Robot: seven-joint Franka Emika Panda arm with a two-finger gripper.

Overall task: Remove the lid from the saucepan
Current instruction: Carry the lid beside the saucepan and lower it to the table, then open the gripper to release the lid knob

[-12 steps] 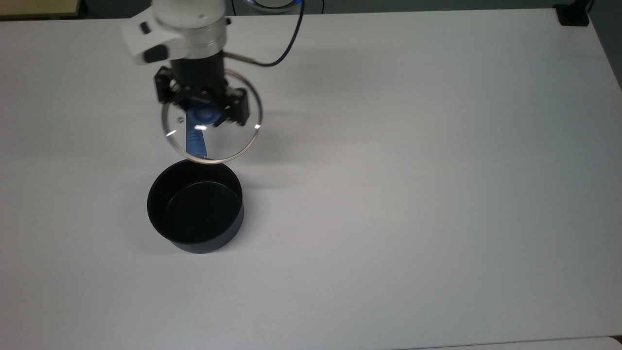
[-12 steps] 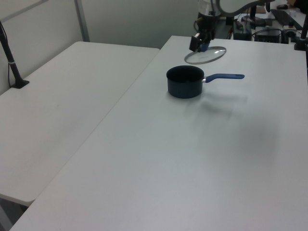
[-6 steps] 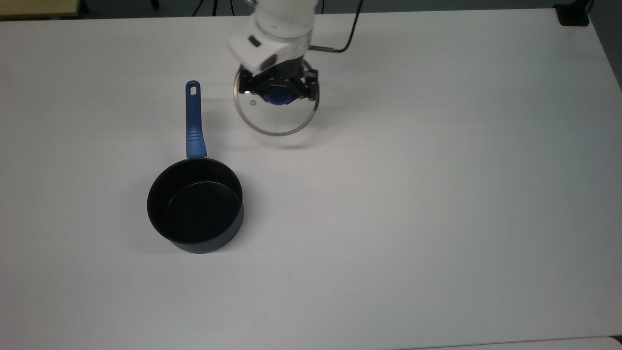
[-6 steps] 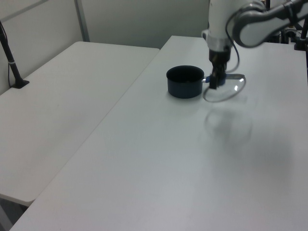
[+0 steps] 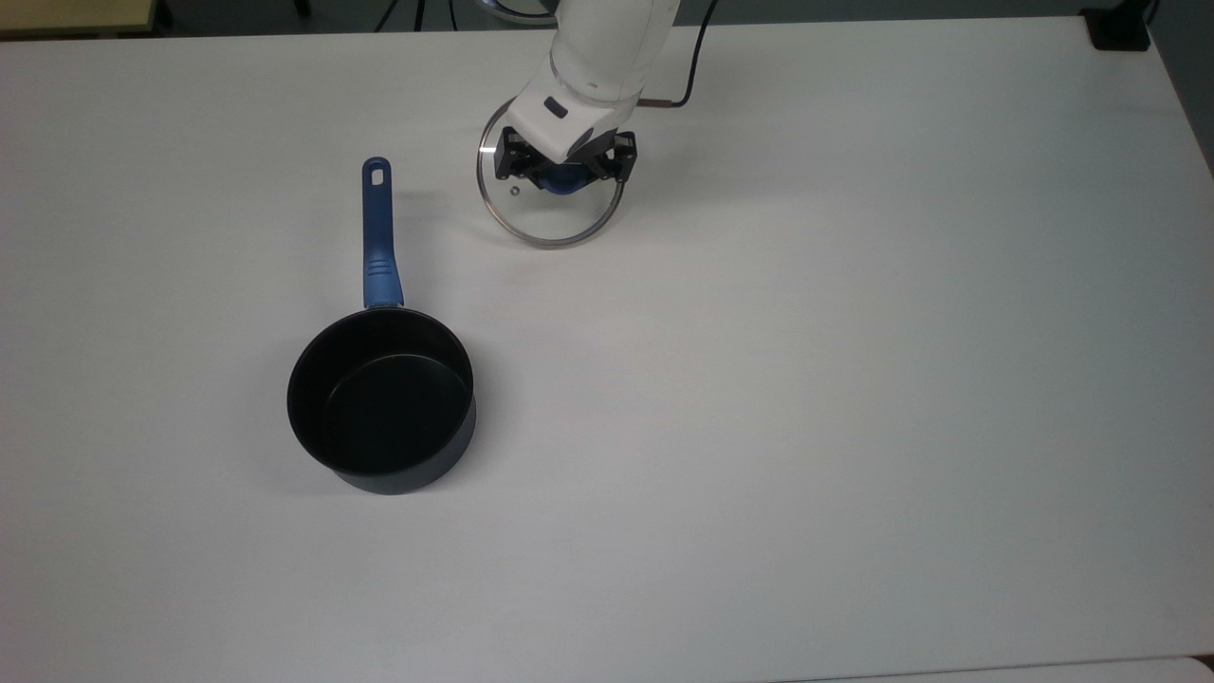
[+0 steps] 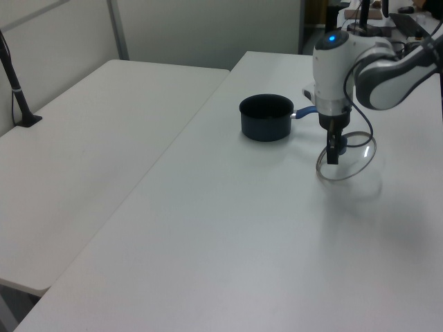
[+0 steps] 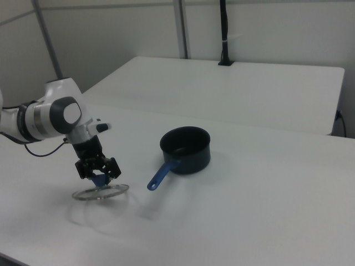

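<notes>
Top view: the saucepan (image 5: 381, 414) stood open on the white tabletop (image 5: 854, 379), black inside showing, its blue handle running toward the top view's top edge. The lid (image 5: 550, 204) was well apart from it, toward the top view's upper right, with the hand (image 5: 567, 171) clamped on the lid's blue knob, fingers either side. A dark cable trailed from the wrist. Left view: the lid (image 6: 346, 158) hung tilted under the hand (image 6: 333, 149), low above the tabletop (image 6: 228, 228), with a faint shadow beneath; whether its lower rim touched the surface could not be told. The saucepan (image 6: 266, 117) sat to the left view's left of it. Right view: the lid (image 7: 100, 192) appeared nearly flat and close to the tabletop (image 7: 249, 210), the hand (image 7: 99, 169) gripping the knob from above, the saucepan (image 7: 186, 149) well apart to the right view's right with its handle pointing toward the lid. Judgement: removal itself looked done; what seemed left was setting the lid fully down and letting go. Surface: plain white, matt. A second white table (image 6: 90, 152) adjoined it in the left view, a black pole standing on it; pale partition walls lay behind, and some equipment at the far edge was too indistinct to name.
</notes>
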